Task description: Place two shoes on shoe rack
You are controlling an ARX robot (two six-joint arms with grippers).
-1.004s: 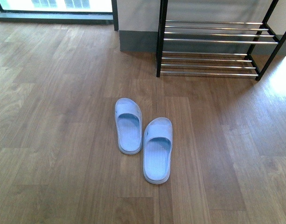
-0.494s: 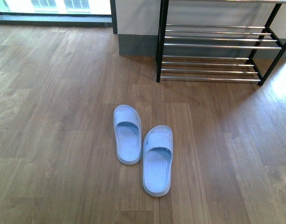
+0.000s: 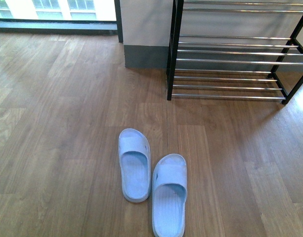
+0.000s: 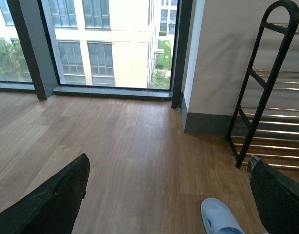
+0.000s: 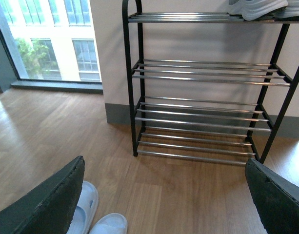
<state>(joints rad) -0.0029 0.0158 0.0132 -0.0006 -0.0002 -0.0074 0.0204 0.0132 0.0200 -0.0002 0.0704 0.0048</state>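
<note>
**APPROACH STAGE: FIRST SHOE NOT YET GRASPED**

Step in hand, as judged: approach only, with no grasp begun and nothing placed on the shoe rack [image 3: 230, 64].

Left claw [image 4: 166, 195]: spread wide, holding nothing. Right claw [image 5: 161, 200]: likewise spread wide, holding nothing.

Location of the two shoes, a pair of pale blue slides: flat on the wooden floor [image 3: 57, 123], side by side, touching or nearly so, toes toward the rack and well apart from it. Farther slide [image 3: 135, 165] on the left; nearer slide [image 3: 169, 195] on the right, heel cut off by the edge of the front view.

Relative to the claws: below and ahead of both, between the fingers of neither. Left wrist view: one toe only, near one finger. Right wrist view: both toes, just beside one finger.

Next move, as judged: lower one claw over one slide, centre the strap between the fingers, close, lift, then carry to a chrome-bar shelf. Top shelf already carrying white-soled footwear [image 5: 256, 7].
</note>
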